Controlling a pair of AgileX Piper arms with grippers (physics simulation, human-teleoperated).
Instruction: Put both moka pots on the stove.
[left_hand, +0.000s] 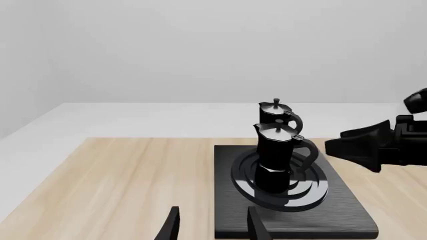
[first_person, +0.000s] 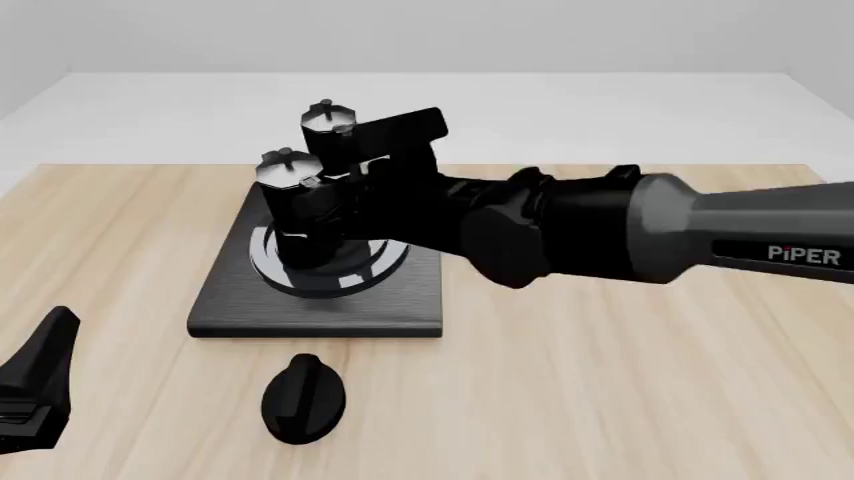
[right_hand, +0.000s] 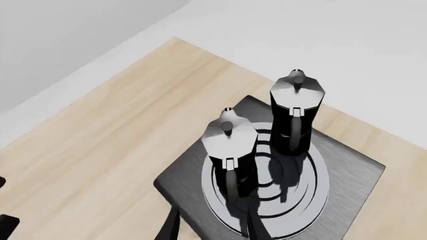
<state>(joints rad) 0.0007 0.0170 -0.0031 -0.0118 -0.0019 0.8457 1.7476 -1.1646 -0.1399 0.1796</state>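
Right now both moka pots are standing upright on the stove (first_person: 227, 300), on its ring burner (right_hand: 293, 195): the nearer moka pot (first_person: 296, 215) and the farther moka pot (first_person: 328, 132) just behind it. My right tool (right_hand: 210, 227) is hovering just beside the nearer pot's handle, fingers spread and gripping nothing. My left tool (left_hand: 212, 226) is hanging low over the tabletop (first_person: 641, 380), well apart from the stove, its fingers parted and holding nothing. A black oval knob (first_person: 303, 397) is lying on the wood in front of the stove.
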